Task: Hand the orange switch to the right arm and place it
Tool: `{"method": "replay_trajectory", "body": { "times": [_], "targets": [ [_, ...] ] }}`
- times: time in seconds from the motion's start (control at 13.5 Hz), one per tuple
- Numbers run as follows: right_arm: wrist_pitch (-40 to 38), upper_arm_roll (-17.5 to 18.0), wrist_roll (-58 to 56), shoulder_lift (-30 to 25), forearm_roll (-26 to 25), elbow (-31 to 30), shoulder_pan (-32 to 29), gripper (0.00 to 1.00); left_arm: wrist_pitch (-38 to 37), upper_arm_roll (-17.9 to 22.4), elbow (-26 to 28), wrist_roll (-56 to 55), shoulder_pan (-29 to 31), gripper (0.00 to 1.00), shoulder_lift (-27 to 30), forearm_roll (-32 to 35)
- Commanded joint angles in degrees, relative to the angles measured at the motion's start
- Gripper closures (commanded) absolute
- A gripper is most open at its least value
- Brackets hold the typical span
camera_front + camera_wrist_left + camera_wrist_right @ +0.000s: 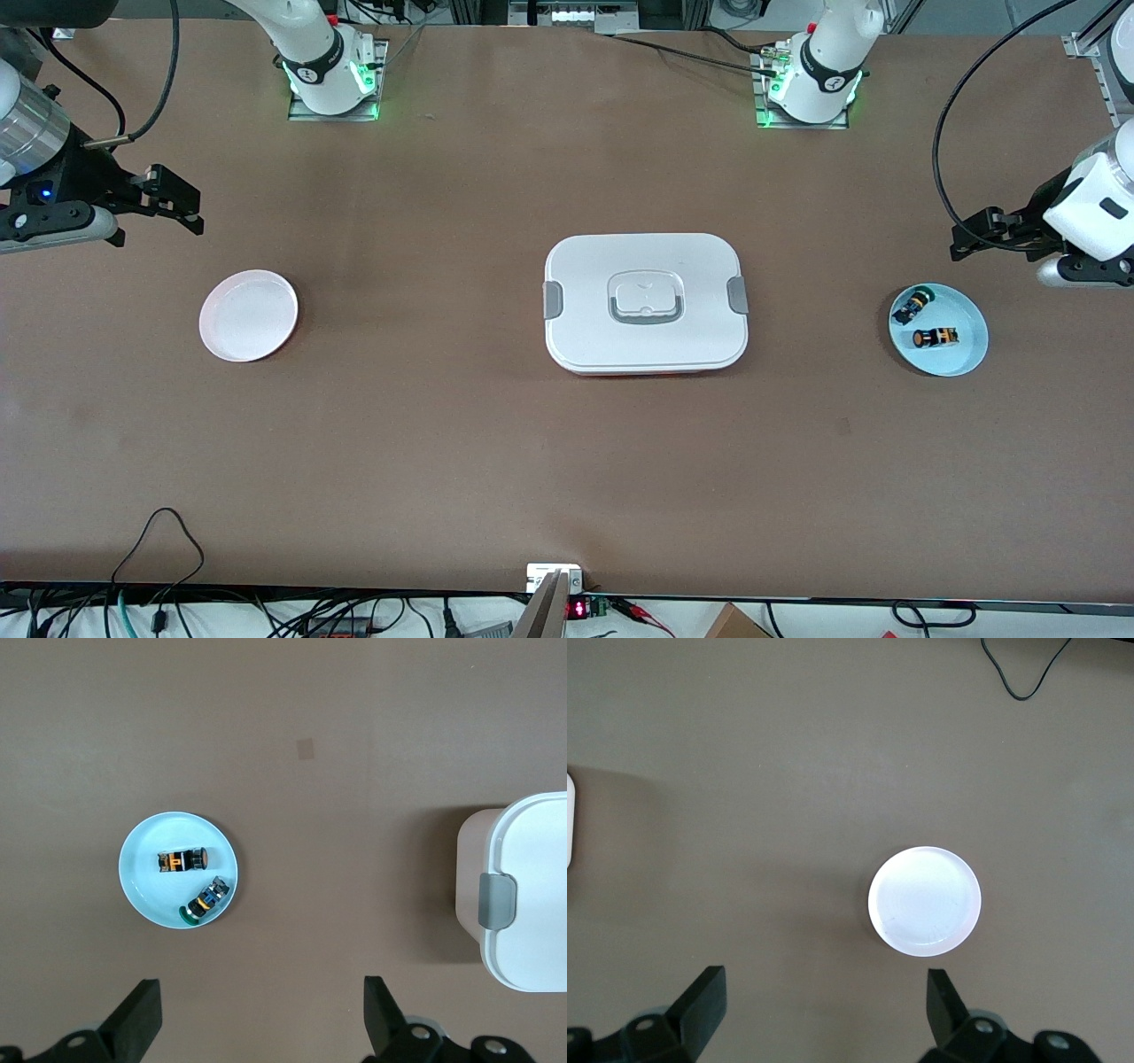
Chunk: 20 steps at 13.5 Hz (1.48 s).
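The orange switch (936,337) (182,859) lies on its side in a light blue dish (966,350) (146,890) at the left arm's end of the table. My left gripper (966,237) (261,992) hangs open and empty over bare table beside that dish, touching nothing. At the right arm's end my right gripper (182,202) (824,979) is also open and empty, over bare table beside a white plate (248,315) (924,901).
A black switch with a green cap (912,306) (205,899) shares the blue dish, close to the orange one. A closed white lunch box (585,292) (532,904) with grey clips stands at the table's middle. Cables hang near both arms.
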State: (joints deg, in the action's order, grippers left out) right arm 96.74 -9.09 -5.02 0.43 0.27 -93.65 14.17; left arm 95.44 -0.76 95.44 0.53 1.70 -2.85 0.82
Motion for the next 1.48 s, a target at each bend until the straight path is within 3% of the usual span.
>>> {"method": "replay_trajectory", "body": {
  "times": [0.0, 0.96, 1.41],
  "targets": [
    [-1.0, 0.1, 0.5, 0.3, 0.7, 1.0, -0.2, 0.0, -1.6, 0.0, -1.9, 1.5, 0.4, 0.0, -0.7, -0.5],
    [-0.4, 0.3, 0.5, 0.2, 0.3, 1.1, 0.2, 0.0, -4.3, 0.0, -2.0, 1.1, 1.3, 0.0, -0.8, -0.4],
    [-0.4, 0.3, 0.5, 0.2, 0.1, 1.1, 0.3, 0.0, -4.6, 0.0, -2.0, 1.0, 4.4, 0.0, -2.9, -0.5]
  ]
}}
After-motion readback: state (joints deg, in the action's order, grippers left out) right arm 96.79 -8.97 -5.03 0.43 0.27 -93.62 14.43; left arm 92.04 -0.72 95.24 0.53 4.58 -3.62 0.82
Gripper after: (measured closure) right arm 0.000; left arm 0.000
